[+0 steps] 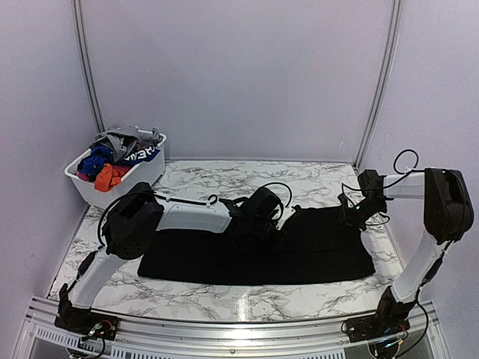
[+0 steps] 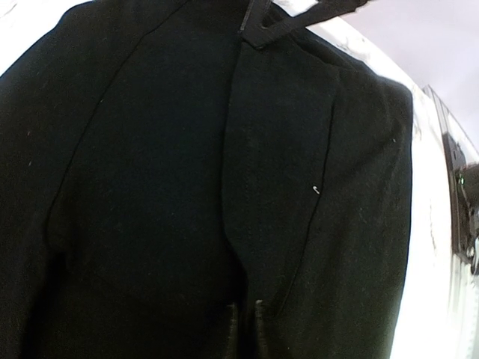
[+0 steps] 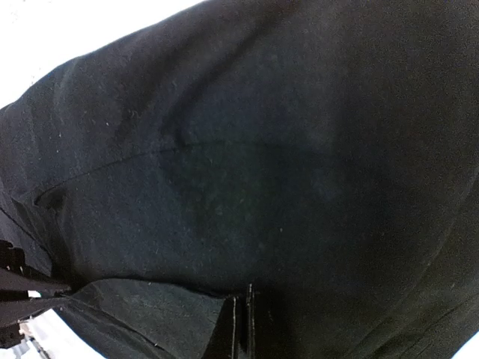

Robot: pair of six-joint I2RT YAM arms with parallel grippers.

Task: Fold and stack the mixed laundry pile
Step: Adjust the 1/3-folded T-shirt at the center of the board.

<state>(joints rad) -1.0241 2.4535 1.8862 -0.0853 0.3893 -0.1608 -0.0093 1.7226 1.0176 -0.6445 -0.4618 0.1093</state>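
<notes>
A large black garment [image 1: 299, 250] is lying spread flat across the middle of the marble tabletop [image 1: 224, 176], its long edges running left to right, as two robot arms are reaching onto it from either side. The left hand [image 2: 247, 321] is resting on the garment near the middle, its fingers drawn almost together and pinching a ridge of the black cloth (a seam is running straight into the fingertips in the wrist view). The right hand [image 3: 243, 321] is sitting at the far right corner of the same garment, its fingers closed tight, with a folded edge of the fabric meeting them; dark cloth is filling nearly the whole of that wrist view. The rest of the laundry is waiting in a white basket [image 1: 142, 176] at the tabletop's far left corner, well apart from the black garment: a grey shirt [image 1: 120, 140] is lying on top, a blue piece [image 1: 96, 158] is showing below it, and an orange-red piece [image 1: 107, 177] is hanging over the near rim.
</notes>
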